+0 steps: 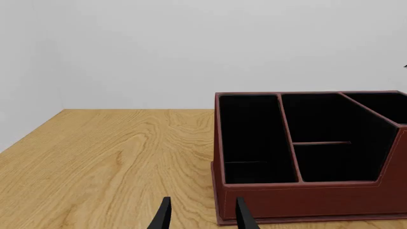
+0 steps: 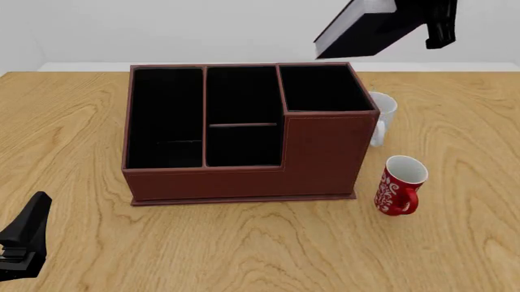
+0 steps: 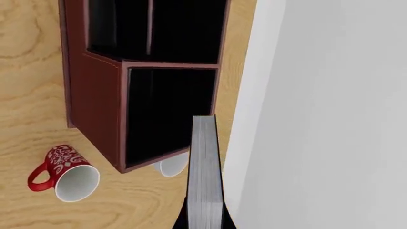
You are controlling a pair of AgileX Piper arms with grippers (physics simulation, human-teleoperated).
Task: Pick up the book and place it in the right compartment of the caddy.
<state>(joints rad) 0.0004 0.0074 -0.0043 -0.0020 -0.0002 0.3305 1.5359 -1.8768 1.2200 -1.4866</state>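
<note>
The black book [image 2: 366, 27] with white page edges hangs tilted in the air, above and slightly behind the right end of the caddy [image 2: 243, 176]. My right gripper [image 2: 430, 24] is shut on the book's far end. In the right wrist view the book's page edges [image 3: 205, 176] run down toward the square, taller right compartment [image 3: 168, 109], which is empty; it also shows in the front view [image 2: 321, 88]. My left gripper [image 2: 21, 249] is low at the near left, open and empty. In the left wrist view its fingers [image 1: 164, 217] point at the caddy's left front corner [image 1: 305, 200].
A red patterned mug [image 2: 400, 185] stands right of the caddy's front corner. A white mug [image 2: 382, 115] stands against the caddy's right wall, behind the red one. Both show in the right wrist view, the red mug [image 3: 64, 171] and the white mug [image 3: 171, 167].
</note>
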